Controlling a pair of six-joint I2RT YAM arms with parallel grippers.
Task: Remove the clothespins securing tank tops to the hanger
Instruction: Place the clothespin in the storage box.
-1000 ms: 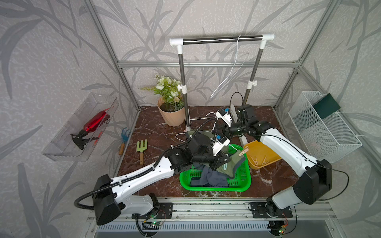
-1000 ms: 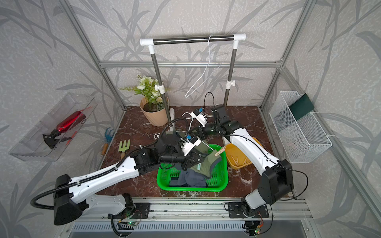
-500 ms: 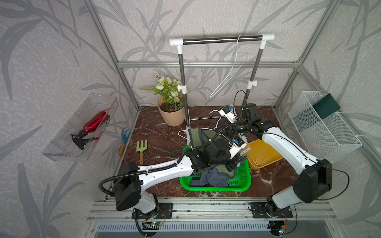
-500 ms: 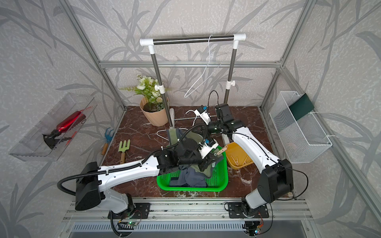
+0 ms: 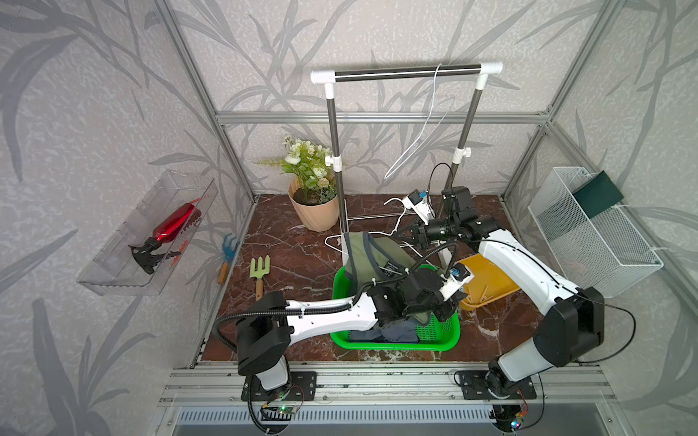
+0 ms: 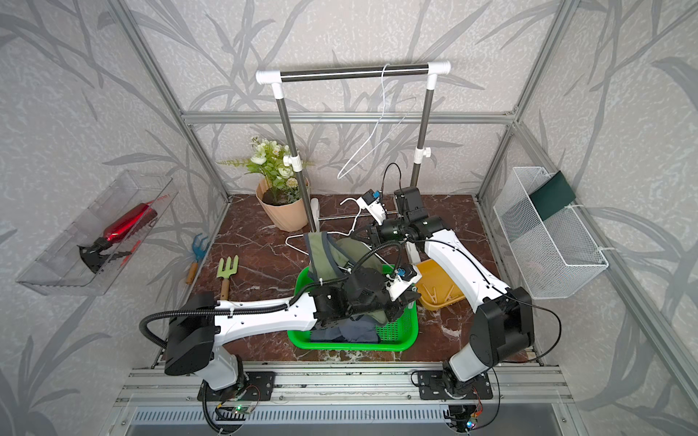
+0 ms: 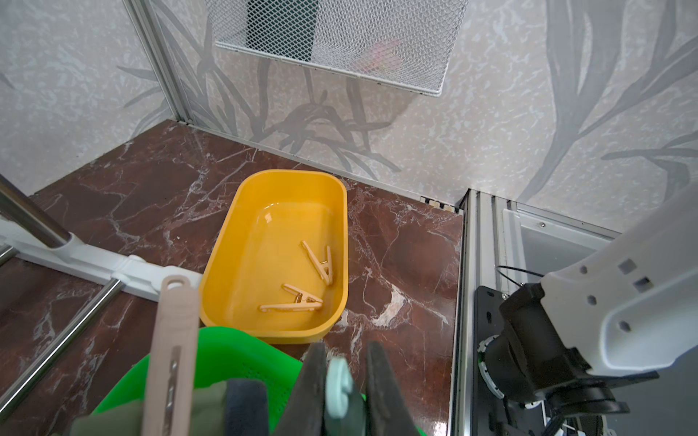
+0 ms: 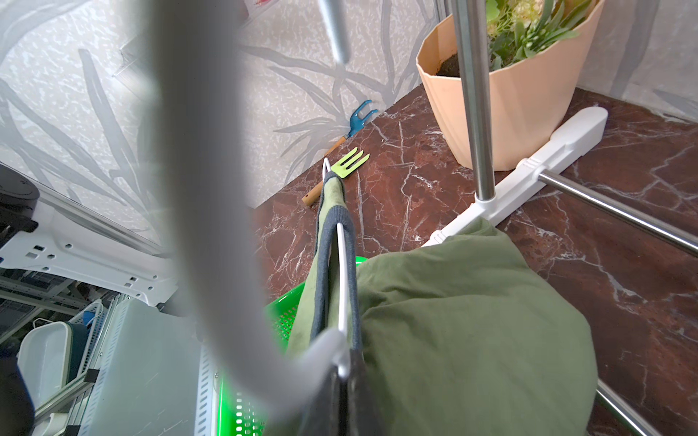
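Note:
My right gripper [image 8: 342,362] [image 5: 413,239] is shut on the white wire hanger [image 8: 342,264]. The olive tank top [image 5: 372,253] [image 8: 472,321] drapes from the hanger into the green basket [image 5: 396,343], where the navy tank top [image 5: 393,334] lies. My left gripper [image 7: 345,349] [image 5: 449,307] hangs over the basket's right edge, its jaws closed on a small pale rounded piece [image 7: 338,381] that I cannot identify. A tan clothespin [image 7: 173,339] stands beside it on olive cloth. Two clothespins [image 7: 319,262] [image 7: 292,302] lie in the yellow tray [image 7: 226,241].
The clothes rack [image 5: 336,151] stands behind the basket, and an empty hanger [image 5: 415,143] hangs on its bar. A flower pot [image 5: 315,211], a green garden fork [image 5: 260,270] and a blue rake [image 5: 228,245] stand at the left. A white wire basket [image 5: 596,234] hangs on the right wall.
My left arm has swung right, from beside the hanger to the basket's right edge near the yellow tray, and the olive cloth stayed on the hanger. My right gripper stayed shut on the hanger.

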